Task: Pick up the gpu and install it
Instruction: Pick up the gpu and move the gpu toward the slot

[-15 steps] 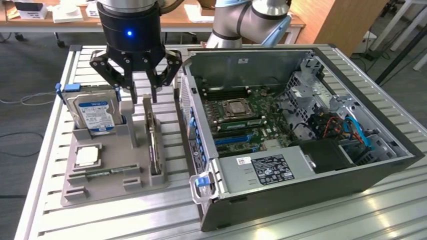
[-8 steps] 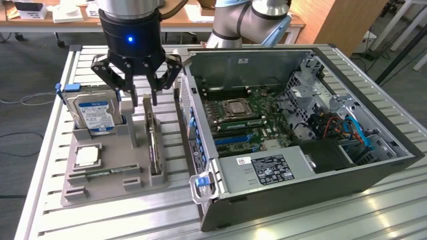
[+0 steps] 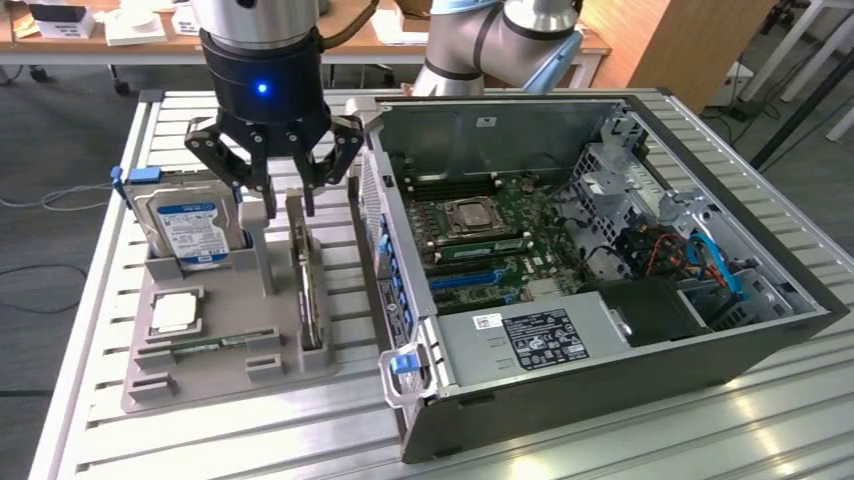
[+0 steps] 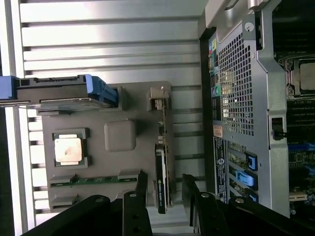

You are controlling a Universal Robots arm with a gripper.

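My claw (image 3: 284,205) is spread apart and empty, hanging right above the gpu (image 3: 307,290). The gpu stands on edge in the gray holder (image 3: 200,350), in the slot nearest the PC case (image 3: 601,330), long axis parallel to the case's side wall. 1 finger (image 4: 141,187) sits either side of the thin edge. The holder is on the ribbed table (image 3: 94,420). Room looks tight on the case side, I judge.

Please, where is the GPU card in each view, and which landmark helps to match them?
Exterior view: the thin black GPU card stands on edge in the grey plastic tray, on its side nearest the open black computer case.
Wrist view: the card is seen edge-on, at the tray's case-side edge.
Shared landmark: the square silvery processor chip lying in the tray.
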